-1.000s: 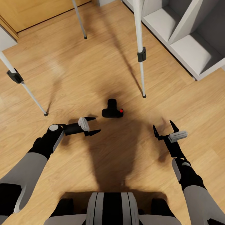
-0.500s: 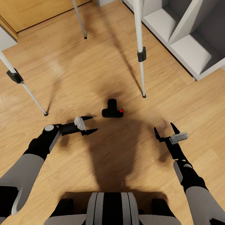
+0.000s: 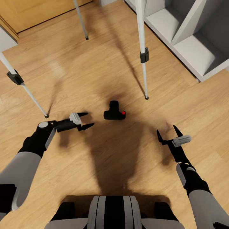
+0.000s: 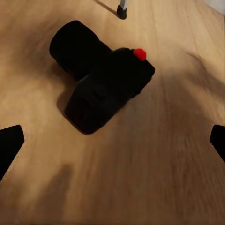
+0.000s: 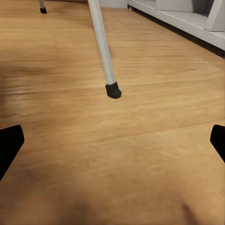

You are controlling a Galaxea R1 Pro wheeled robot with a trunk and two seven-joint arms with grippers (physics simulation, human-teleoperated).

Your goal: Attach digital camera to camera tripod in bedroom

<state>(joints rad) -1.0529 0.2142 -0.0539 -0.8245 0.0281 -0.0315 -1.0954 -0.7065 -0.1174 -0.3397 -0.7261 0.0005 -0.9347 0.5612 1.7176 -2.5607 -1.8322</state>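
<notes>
The black digital camera (image 3: 114,112) lies on the wood floor between the tripod legs, its red button facing right; the left wrist view shows the digital camera (image 4: 101,82) close ahead. My left gripper (image 3: 86,120) hovers open a short way left of it, fingers pointing at it, apart from it. My right gripper (image 3: 167,133) is open over bare floor to the camera's lower right. The camera tripod shows as three silver legs (image 3: 143,51) with black feet; two feet appear in the right wrist view. Its head is out of view.
White cube shelving (image 3: 187,35) lines the upper right. An oak door (image 3: 31,11) runs along the upper left. The tripod legs (image 3: 22,84) stand left, back and right of the camera. My trunk's shadow darkens the floor below the camera.
My left arm has swung left and a little farther away, carrying the open gripper with it. The right gripper, camera and tripod have hardly moved.
</notes>
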